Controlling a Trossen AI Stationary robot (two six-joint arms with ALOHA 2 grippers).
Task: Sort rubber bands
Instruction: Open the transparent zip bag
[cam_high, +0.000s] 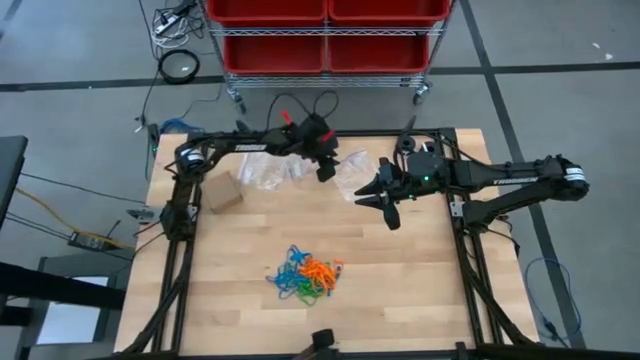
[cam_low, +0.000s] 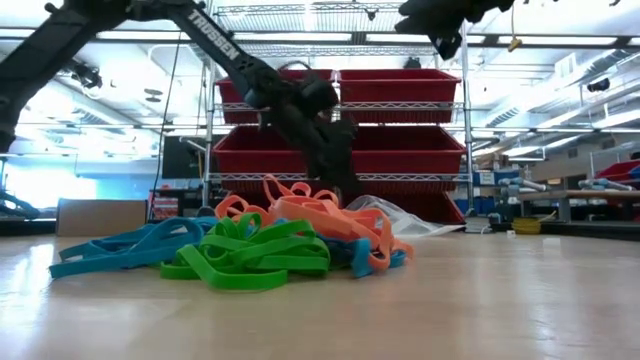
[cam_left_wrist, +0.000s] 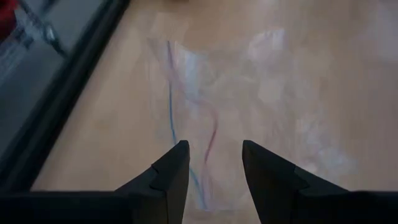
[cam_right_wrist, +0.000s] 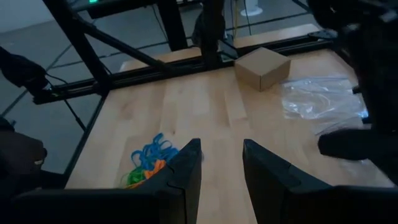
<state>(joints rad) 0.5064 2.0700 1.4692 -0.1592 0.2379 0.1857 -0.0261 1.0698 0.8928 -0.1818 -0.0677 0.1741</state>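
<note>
The rubber bands (cam_high: 305, 278) lie in one tangled pile of orange, blue and green loops on the wooden table (cam_high: 420, 290), toward its near edge. They fill the foreground of the low view (cam_low: 270, 245). My left gripper (cam_high: 326, 172) is open at the table's far side, slanting down over a clear plastic bag (cam_left_wrist: 205, 106), with nothing between its fingers (cam_left_wrist: 216, 165). My right gripper (cam_high: 380, 203) is open and raised, to the right of the bags and far from the pile; its wrist view shows the rubber bands (cam_right_wrist: 148, 163) ahead.
Clear plastic bags (cam_high: 265, 172) (cam_high: 352, 172) lie along the far side. A small cardboard box (cam_high: 222, 193) stands at the far left. Black frame rails (cam_high: 170, 270) border the table. A shelf with red bins (cam_high: 325, 35) stands behind it.
</note>
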